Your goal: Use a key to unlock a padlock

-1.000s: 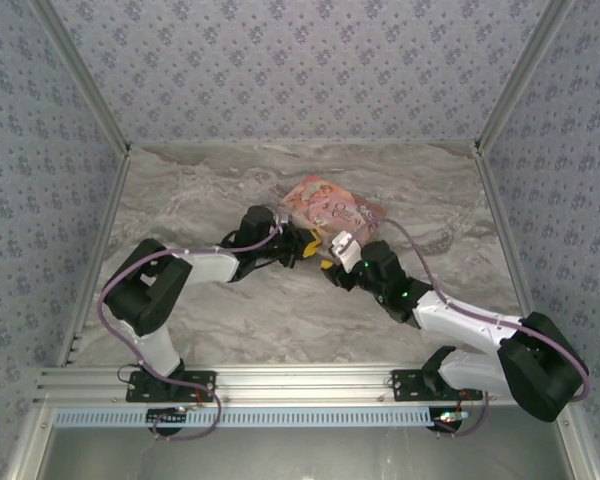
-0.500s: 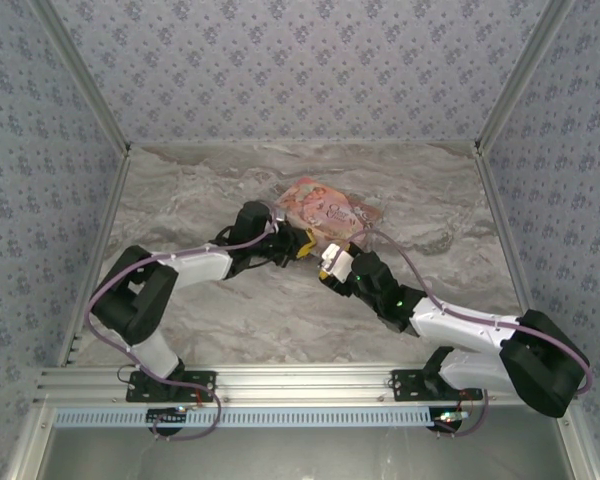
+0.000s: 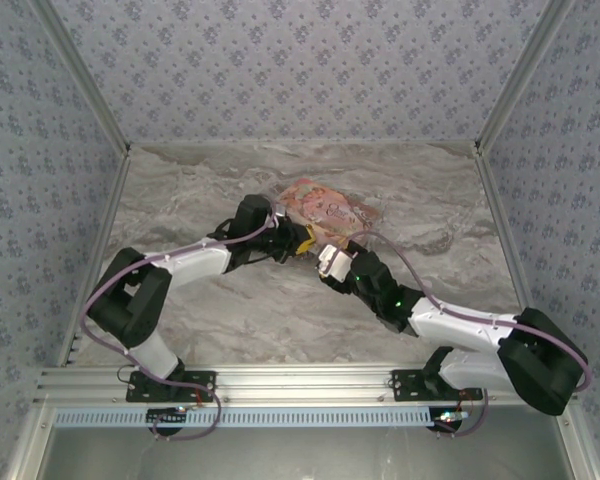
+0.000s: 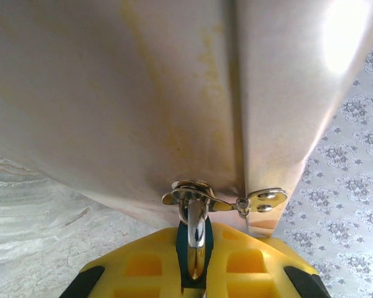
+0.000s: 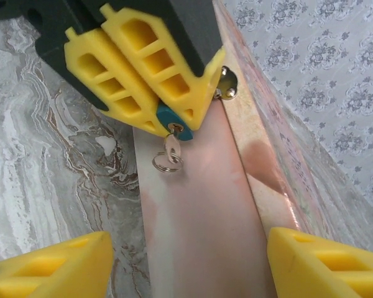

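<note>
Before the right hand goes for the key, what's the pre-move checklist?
1. Left hand shut on padlock: ok.
2. Key seated in padlock, ring hanging free: ok.
3. Right hand open, nothing in it: ok.
4. Key between the right fingers: not ok, it sits ahead of them.
5. Shackle through the hasp of the pink box: ok.
6. Shackle locked or released: cannot tell.

Tiny blue padlock (image 5: 168, 117), silvery key (image 5: 171, 145) inserted, is hooked by its shackle (image 4: 196, 218) through the box clasp (image 4: 188, 188).
</note>
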